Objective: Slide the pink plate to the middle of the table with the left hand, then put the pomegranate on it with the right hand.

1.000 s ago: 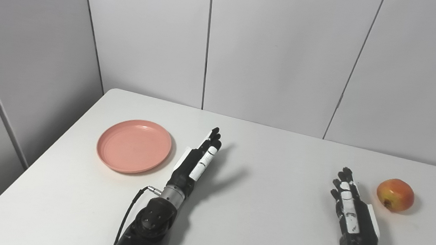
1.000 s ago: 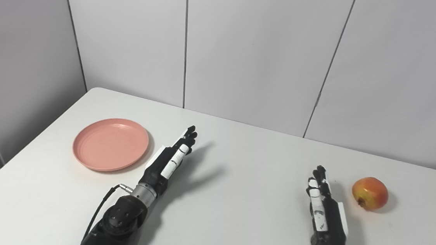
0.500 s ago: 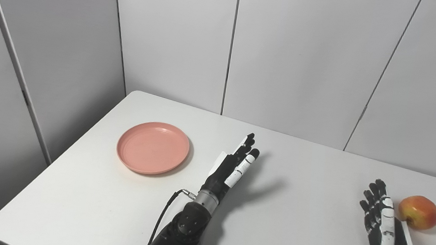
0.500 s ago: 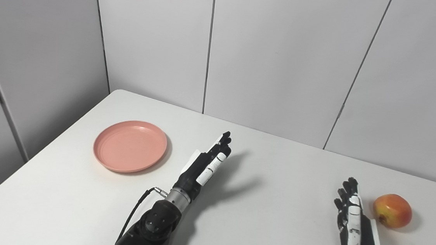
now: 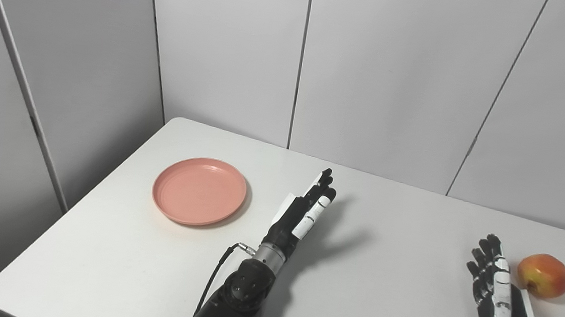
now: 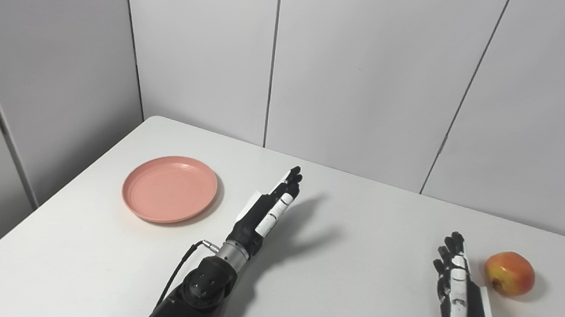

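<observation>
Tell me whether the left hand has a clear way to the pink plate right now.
Probably yes. The left hand is open, raised just right of the pink plate, and only bare table lies between them. It is not touching the plate yet.

Both cams sit side by side on the head, looking down and fwd across the white surface point(image 5: 383, 287) toward the grey wall panels point(image 5: 380, 70), from mid distance. Arms come in from the bottom edge. Both views share nearly everything: pink plate point(image 5: 199, 191) at left, left hand point(image 5: 303, 211) near centre, right hand point(image 6: 459, 298) and the fruit point(image 6: 509, 273) at right. Left eye view sits a bit further left, so things land further right in it; its right edge just clears the fruit.
</observation>
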Tool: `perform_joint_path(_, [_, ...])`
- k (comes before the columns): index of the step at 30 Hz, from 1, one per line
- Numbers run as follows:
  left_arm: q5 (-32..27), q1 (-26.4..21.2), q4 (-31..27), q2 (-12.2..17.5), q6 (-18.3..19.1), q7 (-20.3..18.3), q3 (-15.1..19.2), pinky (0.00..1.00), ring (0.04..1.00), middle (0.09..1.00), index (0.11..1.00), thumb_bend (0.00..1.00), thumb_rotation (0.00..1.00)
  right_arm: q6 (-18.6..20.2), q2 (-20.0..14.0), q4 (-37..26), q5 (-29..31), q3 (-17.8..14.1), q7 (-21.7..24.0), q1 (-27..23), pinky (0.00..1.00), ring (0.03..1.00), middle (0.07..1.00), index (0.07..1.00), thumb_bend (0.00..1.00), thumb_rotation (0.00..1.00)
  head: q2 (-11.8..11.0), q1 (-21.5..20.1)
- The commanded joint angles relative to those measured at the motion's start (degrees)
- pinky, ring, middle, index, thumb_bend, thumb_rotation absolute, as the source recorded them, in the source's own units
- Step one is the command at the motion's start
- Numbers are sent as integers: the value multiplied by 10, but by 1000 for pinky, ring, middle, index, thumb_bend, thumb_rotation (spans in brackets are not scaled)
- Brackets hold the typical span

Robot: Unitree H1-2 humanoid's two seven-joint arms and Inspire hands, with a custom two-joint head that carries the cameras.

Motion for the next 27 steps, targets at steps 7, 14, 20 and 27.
perform_joint_path(7, [-39, 28, 7, 5, -23, -13, 22, 989, 1000, 1000, 1000, 631, 1000, -33, 11, 31, -6, 2, 1, -11, 1000, 1000, 1000, 1000, 352, 950, -1, -18])
perform_joint_path(14, [-68, 24, -26, 9, -14, -16, 42, 991, 999, 1000, 1000, 641, 1000, -47, 10, 59, -7, 2, 5, -22, 1000, 1000, 1000, 1000, 417, 937, 6, -27])
perform_joint_path(20, [-69, 19, -76, 19, 2, -13, 55, 998, 998, 1000, 1000, 675, 1000, -53, 6, 73, -7, 0, 5, -28, 1000, 1000, 1000, 1000, 477, 898, 13, -28])
perform_joint_path(27, [-86, -5, -128, 27, 49, 4, 87, 966, 974, 981, 987, 686, 1000, -60, 2, 79, -5, -1, 8, -31, 1000, 1000, 1000, 1000, 464, 917, 21, -19])
